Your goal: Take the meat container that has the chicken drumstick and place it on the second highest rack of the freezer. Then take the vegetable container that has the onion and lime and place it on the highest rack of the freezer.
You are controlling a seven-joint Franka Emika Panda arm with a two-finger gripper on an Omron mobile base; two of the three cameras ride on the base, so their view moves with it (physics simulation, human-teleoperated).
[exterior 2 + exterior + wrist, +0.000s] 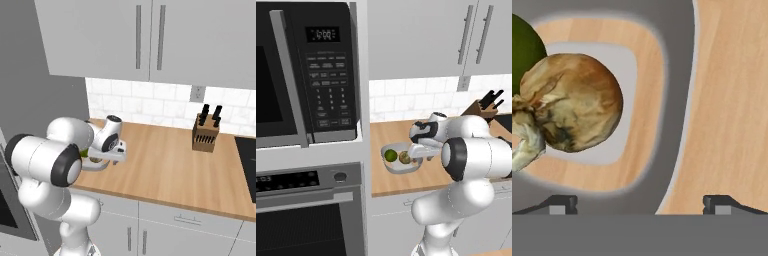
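Note:
The vegetable container (398, 169) is a shallow grey tray on the wooden counter, close to the tall oven column. In it lie the green lime (391, 155) and the tan onion (404, 158). My gripper (417, 159) hangs low over the tray's right side, open and holding nothing. In the hand view the onion (577, 100) and part of the lime (524, 55) sit inside the container (679, 100). The open gripper (642, 202) straddles the tray's rim, one fingertip inside and one over the bare counter. The meat container, the chicken drumstick and the freezer are out of view.
A microwave (306, 70) and a built-in oven (306, 210) fill the column left of the counter. A knife block (205, 134) stands at the back right, with a dark cooktop (247, 160) beyond it. Upper cabinets (150, 35) hang above the wooden counter (170, 165).

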